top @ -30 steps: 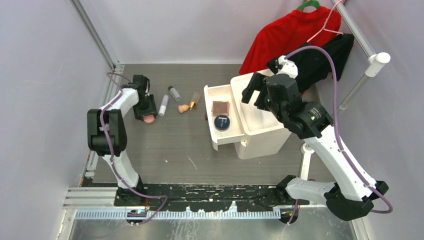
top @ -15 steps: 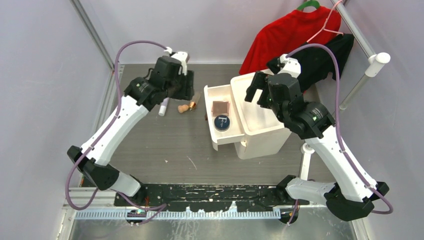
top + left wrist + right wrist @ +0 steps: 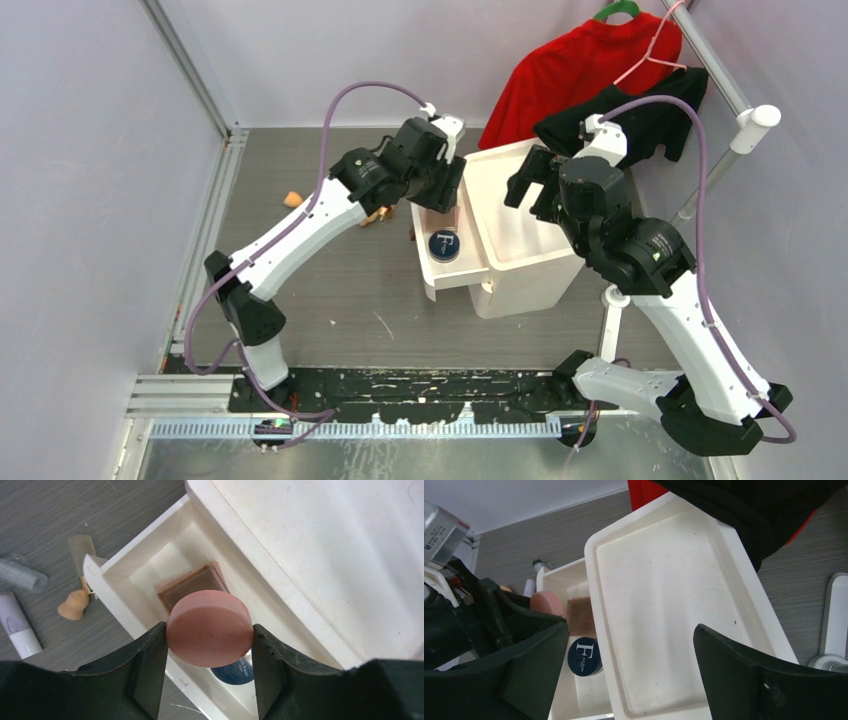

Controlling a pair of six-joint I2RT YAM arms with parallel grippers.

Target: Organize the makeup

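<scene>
My left gripper (image 3: pixel 209 626) is shut on a round pink sponge (image 3: pixel 209 637) and hangs over the open white drawer (image 3: pixel 131 600). In the drawer lie a square brown palette (image 3: pixel 186 582) and a round navy compact (image 3: pixel 444 245). On the table left of the drawer are a tan-orange sponge (image 3: pixel 74 605), a gold-brown bottle (image 3: pixel 81 547), a white tube (image 3: pixel 17 630) and a clear vial (image 3: pixel 22 575). Another orange sponge (image 3: pixel 292 198) lies further left. My right gripper (image 3: pixel 631 645) stands open above the white box's top (image 3: pixel 664 595), holding nothing.
Red and black clothes (image 3: pixel 590 70) hang on a rack (image 3: pixel 745 125) at the back right, close behind the white box (image 3: pixel 520 250). The left arm (image 3: pixel 300 225) stretches across the table's middle. Grey walls close in both sides.
The left arm has swung from the table's far left to over the drawer, carrying the pink sponge. The right gripper has shifted slightly right over the box.
</scene>
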